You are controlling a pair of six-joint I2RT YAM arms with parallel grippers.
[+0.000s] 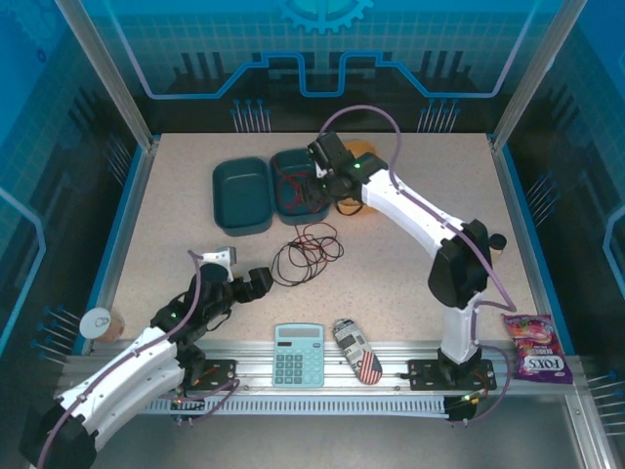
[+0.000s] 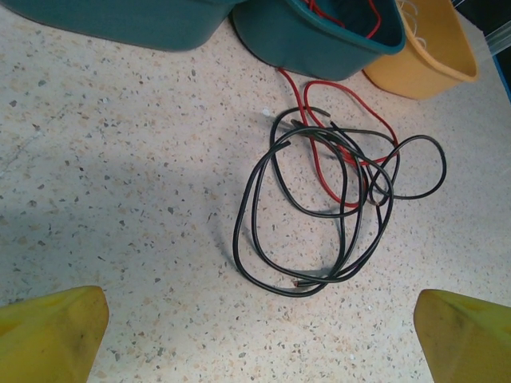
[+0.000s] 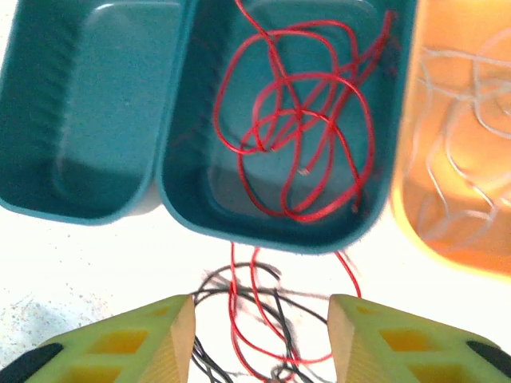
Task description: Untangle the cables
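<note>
A tangle of black and red cables [image 1: 308, 252] lies on the speckled table between the arms. In the left wrist view the black loops [image 2: 319, 209] overlap a red cable [image 2: 339, 132] that runs up to the foot of the middle teal bin [image 2: 319, 44]. More red cables [image 3: 295, 128] lie coiled inside that bin [image 3: 180, 159], and pale cables [image 3: 467, 159] lie in the orange bin [image 3: 407, 159]. My right gripper [image 3: 262, 335] moves half open above the bin's near rim, holding nothing. My left gripper [image 2: 259, 335] stands wide open, short of the tangle.
An empty teal bin [image 1: 242, 193] sits left of the middle one. Along the near edge lie a calculator [image 1: 298, 355], a small flag-patterned device [image 1: 357, 350] and a candy bag [image 1: 535, 346]. A small cup [image 1: 101, 322] stands at the left edge.
</note>
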